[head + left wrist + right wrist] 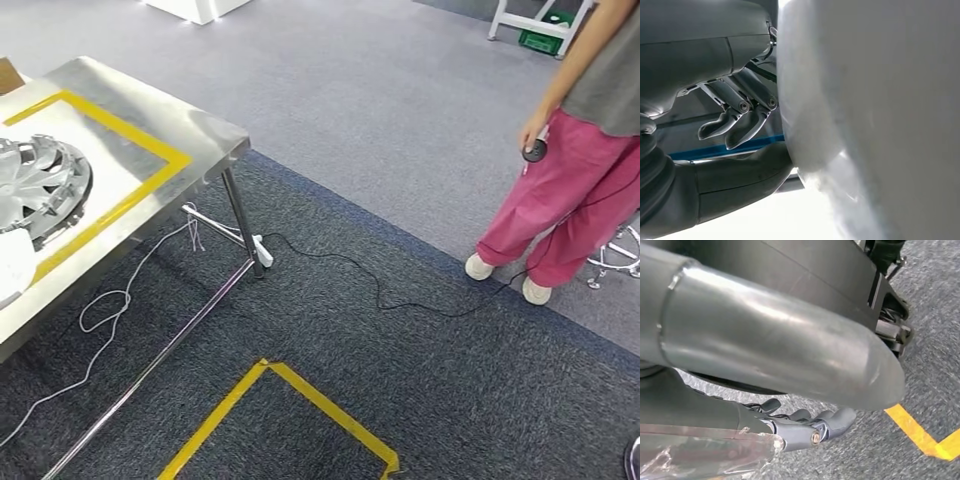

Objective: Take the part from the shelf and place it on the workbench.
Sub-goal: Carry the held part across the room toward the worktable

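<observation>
Dark grey carpet [423, 380] covers the near floor, and a paler grey carpet [362, 100] lies beyond it. At the left stands a stainless-steel workbench [204, 135] with a yellow tape outline [113, 125] on its top. A person in pink trousers [596, 180] stands well apart at the right, holding a small dark round object [534, 151] at the hip. The part, a silver hubcap [41, 185], lies flat on the workbench inside the outline, near its left end. A white rounded object [15, 265] sits at the hubcap's near edge. A corner of yellow floor tape [302, 390] marks the dark carpet near the robot. A black cable [362, 275] runs from the table leg towards the person's feet, and a white cable [106, 310] loops under the bench. The left hand [734, 120] has its fingers curled beside a large pale rounded surface [874, 110]; whether it grasps this I cannot tell. The right hand [806, 427] hangs over the carpet, fingers loosely extended and holding nothing.
</observation>
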### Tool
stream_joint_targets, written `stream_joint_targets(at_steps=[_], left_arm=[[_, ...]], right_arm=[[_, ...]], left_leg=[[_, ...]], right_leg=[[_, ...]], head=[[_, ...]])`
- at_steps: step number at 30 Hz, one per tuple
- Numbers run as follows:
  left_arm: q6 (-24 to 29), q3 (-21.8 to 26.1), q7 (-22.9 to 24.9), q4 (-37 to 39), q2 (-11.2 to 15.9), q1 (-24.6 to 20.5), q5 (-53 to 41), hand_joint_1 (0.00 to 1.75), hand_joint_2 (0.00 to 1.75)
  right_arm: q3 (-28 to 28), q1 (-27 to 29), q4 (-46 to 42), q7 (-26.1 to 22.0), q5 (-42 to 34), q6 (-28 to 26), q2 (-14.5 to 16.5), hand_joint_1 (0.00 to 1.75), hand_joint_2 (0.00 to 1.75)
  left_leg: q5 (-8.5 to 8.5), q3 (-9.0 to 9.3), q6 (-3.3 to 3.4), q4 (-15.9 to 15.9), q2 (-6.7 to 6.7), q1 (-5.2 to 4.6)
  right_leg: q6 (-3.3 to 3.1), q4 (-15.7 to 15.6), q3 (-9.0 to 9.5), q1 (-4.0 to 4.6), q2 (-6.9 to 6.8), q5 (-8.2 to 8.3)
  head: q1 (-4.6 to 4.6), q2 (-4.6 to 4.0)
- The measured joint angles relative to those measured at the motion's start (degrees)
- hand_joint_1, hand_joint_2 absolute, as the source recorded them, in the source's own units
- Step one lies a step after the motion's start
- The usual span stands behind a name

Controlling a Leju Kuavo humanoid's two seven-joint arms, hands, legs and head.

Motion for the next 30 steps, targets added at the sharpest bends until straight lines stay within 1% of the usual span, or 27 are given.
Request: stream_joint_targets(at_steps=[2,3,4,5,6,7,8,9,10,11,13,14,15,16,17,18,19,20,21,22,23,24,25,26,27,29,30], left_arm=[[0.01,0.06,-0.10,-0.02,-0.21,0.16,0.00,1.75,1.75],[0.02,0.15,-0.18,-0.04,-0.31,0.30,0.00,1.75,1.75],[0.02,0.24,-0.25,-0.08,-0.38,0.33,0.01,1.75,1.75],[0.03,0.31,-0.31,-0.12,-0.44,0.30,0.01,1.75,1.75],[0.03,0.34,-0.37,-0.15,-0.53,0.26,0.01,1.75,1.75],[0.04,0.35,-0.44,-0.17,-0.64,0.20,0.01,1.75,1.75],[0.04,0.35,-0.54,-0.17,-0.81,0.21,0.01,1.75,1.75],[0.04,0.37,-0.66,-0.17,-0.97,0.23,0.00,1.75,1.75],[0.04,0.39,-0.78,-0.17,-1.10,0.26,0.01,1.75,1.75],[0.04,0.41,-0.89,-0.17,-1.20,0.28,0.01,1.75,1.75],[0.04,0.45,-1.01,-0.18,-1.26,0.27,0.01,1.75,1.75],[0.04,0.45,-1.04,-0.18,-1.27,0.27,0.01,1.75,1.75],[0.03,0.48,-1.07,-0.19,-1.28,0.28,0.01,1.75,1.75],[0.03,0.50,-1.09,-0.19,-1.32,0.33,0.02,1.75,1.75],[0.03,0.53,-1.11,-0.19,-1.34,0.43,0.02,1.75,1.75],[0.03,0.60,-1.11,-0.20,-1.35,0.57,0.02,1.75,1.75],[0.03,0.67,-1.11,-0.20,-1.35,0.64,0.02,1.75,1.75],[0.03,0.73,-1.11,-0.21,-1.35,0.59,0.02,1.75,1.75],[0.03,0.77,-1.13,-0.22,-1.37,0.51,0.02,1.75,1.75],[0.02,0.78,-1.18,-0.22,-1.43,0.40,0.02,1.75,1.75],[0.02,0.78,-1.24,-0.22,-1.53,0.36,0.02,1.75,1.75],[0.02,0.78,-1.37,-0.22,-1.62,0.39,0.02,1.75,1.75],[0.02,0.79,-1.50,-0.22,-1.69,0.40,0.02,1.75,1.75],[0.02,0.83,-1.66,-0.24,-1.72,0.40,0.02,1.75,1.75],[0.02,0.88,-1.88,-0.27,-1.72,0.41,0.02,1.75,1.75],[0.02,0.97,-2.22,-0.33,-1.79,0.30,0.02,1.75,1.75],[0.02,0.99,-2.35,-0.36,-1.87,0.29,0.02,1.75,1.75]], right_arm=[[0.00,-0.02,0.00,-0.04,-0.01,-0.02,-0.03,0.00,0.00],[0.00,-0.05,0.00,-0.07,-0.01,-0.02,-0.03,0.00,0.00],[0.00,-0.09,0.00,-0.10,0.00,-0.02,-0.04,0.00,0.00],[0.00,-0.12,0.00,-0.13,0.00,-0.03,-0.04,0.00,0.00],[0.00,-0.10,0.00,-0.15,0.00,-0.03,-0.05,0.00,0.00],[0.00,-0.06,0.00,-0.16,-0.01,-0.04,-0.05,0.00,0.00],[-0.01,0.01,0.00,-0.16,-0.02,-0.04,-0.06,0.00,0.00],[-0.01,0.06,0.00,-0.16,-0.02,-0.04,-0.07,0.00,0.00],[-0.01,0.09,0.00,-0.16,-0.03,-0.03,-0.07,0.00,0.00],[-0.01,0.09,0.00,-0.16,-0.02,-0.03,-0.07,0.00,0.00],[0.00,0.06,0.00,-0.16,-0.02,-0.02,-0.07,0.00,0.00],[0.00,0.04,0.00,-0.17,-0.01,-0.02,-0.07,0.00,0.00],[0.00,0.01,0.00,-0.18,-0.01,-0.03,-0.07,0.00,0.00],[0.00,-0.03,0.00,-0.18,-0.02,-0.03,-0.07,0.00,0.00],[0.00,-0.09,0.00,-0.19,-0.02,-0.03,-0.07,0.00,0.00],[-0.01,-0.14,0.00,-0.19,-0.02,-0.03,-0.05,0.00,0.00],[-0.01,-0.16,0.00,-0.21,-0.02,-0.02,-0.04,0.00,0.00],[-0.01,-0.14,0.00,-0.23,-0.02,-0.02,-0.03,0.00,0.00],[-0.02,-0.10,0.00,-0.25,-0.02,-0.02,-0.03,0.00,0.00],[-0.02,-0.01,0.00,-0.27,-0.02,-0.02,-0.03,0.00,0.00],[-0.02,0.08,0.00,-0.26,-0.03,-0.02,-0.03,0.00,0.00],[-0.03,0.15,0.00,-0.26,-0.03,-0.02,-0.03,0.00,0.00],[-0.03,0.18,0.00,-0.25,-0.03,-0.02,-0.03,0.00,0.00],[-0.03,0.19,0.00,-0.25,-0.03,-0.02,-0.03,0.00,0.00],[-0.03,0.18,0.00,-0.25,-0.03,-0.02,-0.03,0.00,0.00],[-0.03,0.18,0.00,-0.25,-0.03,-0.03,-0.06,0.00,0.00],[-0.03,0.17,0.00,-0.25,-0.03,-0.04,-0.08,0.00,0.00]], left_leg=[[-0.05,-0.08,0.79,-0.52,-1.18,-0.09],[0.06,-0.12,1.08,-0.61,-1.95,-0.03],[0.17,-0.11,1.40,-0.69,-2.69,0.10],[0.32,-0.10,1.71,-0.77,-3.37,0.27],[0.39,-0.14,1.93,-0.77,-4.02,0.37],[0.45,-0.23,2.12,-0.76,-4.74,0.41],[0.51,-0.31,2.24,-0.76,-5.49,0.41],[0.56,-0.37,2.28,-0.75,-6.30,0.39],[0.61,-0.39,2.28,-0.75,-7.18,0.38],[0.67,-0.38,2.23,-0.75,-8.07,0.38],[0.77,-0.44,1.97,-0.67,-9.77,0.39],[0.84,-0.58,1.74,-0.62,-10.53,0.39],[0.96,-0.77,1.43,-0.63,-11.25,0.44],[1.14,-1.00,1.04,-0.69,-11.98,0.49],[1.38,-1.22,0.65,-0.84,-12.69,0.64],[1.42,-1.43,0.35,-0.75,-12.42,0.70],[0.93,-1.86,0.11,-0.06,-11.17,0.64],[-0.22,-2.71,-0.10,1.63,-9.35,0.53],[-2.02,-4.06,-0.29,4.58,-7.18,0.46],[-4.07,-5.87,-0.53,8.41,-5.78,0.44],[-5.73,-7.62,-0.74,12.18,-5.18,0.51],[-6.51,-8.77,-0.91,14.78,-4.95,0.59],[-6.17,-8.89,-1.04,15.30,-4.84,0.66],[-4.81,-7.76,-1.14,13.45,-4.57,0.70],[-2.91,-5.61,-1.23,9.77,-3.64,0.72],[-0.40,-1.37,-1.15,2.18,-0.48,0.55],[-0.03,-0.24,-0.85,0.09,0.49,0.46]], right_leg=[[0.51,-0.13,0.28,0.13,-1.45,-0.23],[0.86,0.04,0.33,0.03,-1.35,-0.51],[1.25,0.96,0.00,-0.12,-0.20,-1.23],[1.63,3.18,-0.99,-0.27,1.57,-2.55],[1.94,6.61,-2.62,-0.44,3.69,-4.27],[2.09,10.81,-4.68,-0.53,5.17,-6.13],[2.14,14.60,-6.64,-0.56,5.86,-7.46],[2.12,16.75,-7.87,-0.56,6.14,-7.80],[2.01,16.55,-7.97,-0.56,6.34,-6.95],[1.83,13.91,-6.83,-0.57,6.73,-5.13],[1.43,5.35,-2.73,-0.83,9.55,-1.28],[1.29,2.12,-1.10,-0.96,10.84,-0.27],[1.14,0.38,-0.17,-1.02,11.70,0.07],[0.95,-0.10,0.12,-0.97,11.54,-0.01],[0.69,-0.14,0.21,-0.91,10.73,0.16],[0.34,-0.30,0.29,-0.92,9.92,0.35],[-0.02,-0.55,0.36,-0.98,9.12,0.56],[-0.32,-0.80,0.40,-1.06,8.29,0.73],[-0.53,-0.95,0.39,-1.07,7.47,0.80],[-0.67,-1.00,0.33,-1.03,6.64,0.79],[-0.72,-0.99,0.24,-1.00,5.76,0.75],[-0.74,-0.98,0.19,-0.99,4.85,0.69],[-0.71,-0.97,0.18,-0.99,3.95,0.61],[-0.60,-0.95,0.24,-1.01,3.10,0.52],[-0.42,-0.92,0.38,-1.03,2.30,0.38],[0.15,-0.71,0.63,-0.66,0.97,-0.07],[0.43,-0.67,0.82,-0.41,0.37,-0.32]], head=[[0.07,0.00],[0.08,0.00],[0.20,0.00],[0.35,0.00],[0.56,0.00],[0.72,0.00],[0.79,0.00],[0.81,0.00],[0.82,0.00],[0.83,0.00],[0.83,0.00],[0.80,0.00],[0.80,0.00],[0.78,0.00],[0.76,0.00],[0.76,0.00],[0.63,0.00],[0.51,0.00],[0.39,0.00],[0.29,0.00],[0.28,0.00],[0.29,0.00],[0.28,0.00],[0.28,0.00],[0.28,0.00],[0.24,0.00],[0.28,0.00]])
